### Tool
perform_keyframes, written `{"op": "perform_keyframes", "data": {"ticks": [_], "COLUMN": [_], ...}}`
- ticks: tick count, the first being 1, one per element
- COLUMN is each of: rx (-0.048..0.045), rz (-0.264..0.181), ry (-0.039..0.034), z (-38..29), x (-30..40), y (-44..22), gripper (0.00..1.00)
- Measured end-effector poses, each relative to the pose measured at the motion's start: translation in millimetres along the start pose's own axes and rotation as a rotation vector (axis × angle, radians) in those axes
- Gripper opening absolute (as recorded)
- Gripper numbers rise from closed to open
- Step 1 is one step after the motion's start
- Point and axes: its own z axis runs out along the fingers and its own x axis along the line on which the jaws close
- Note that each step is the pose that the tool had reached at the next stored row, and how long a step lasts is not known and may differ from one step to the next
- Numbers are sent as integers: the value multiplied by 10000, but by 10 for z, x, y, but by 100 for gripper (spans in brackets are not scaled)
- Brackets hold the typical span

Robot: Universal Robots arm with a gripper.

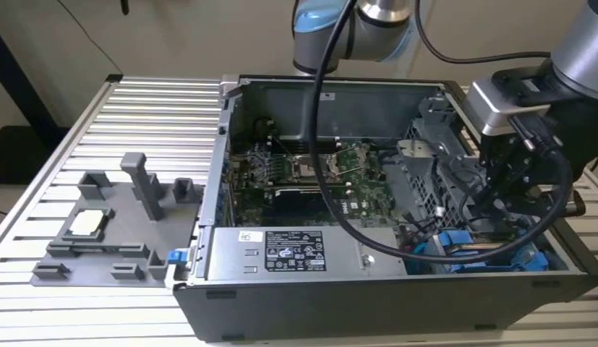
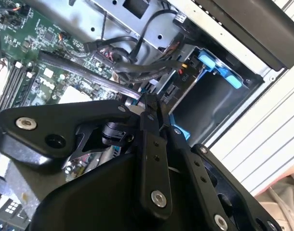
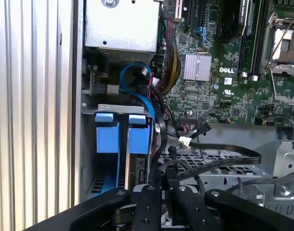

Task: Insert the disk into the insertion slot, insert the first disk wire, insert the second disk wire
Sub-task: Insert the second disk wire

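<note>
1. The black two-fingered gripper [image 3: 167, 179] is clenched low in the open computer case, its fingertips pinching what looks like a thin black cable end.
2. Just beside it, the silver-grey disk in its bright blue plastic carrier [image 3: 123, 137] already sits in the grey perforated sheet-metal insertion slot [image 1: 443, 189].
3. Judged from this, insertion is done; wiring remains.

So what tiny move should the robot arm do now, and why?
Probably a slow, small nudge closer to the rear edge of the disk. Its blue frame already looks seated in the insertion slot, and the gripper hangs right beside it among loose black cables. A bigger move could snag those cables.
</note>
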Motion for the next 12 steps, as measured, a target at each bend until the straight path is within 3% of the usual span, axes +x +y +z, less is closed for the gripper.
{"op": "perform_keyframes", "data": {"ticks": [7, 12], "rx": [-208, -158], "rz": [61, 613], "ry": [-9, 24], "z": [-13, 4], "x": [141, 157], "y": [-10, -10], "gripper": [16, 16]}}
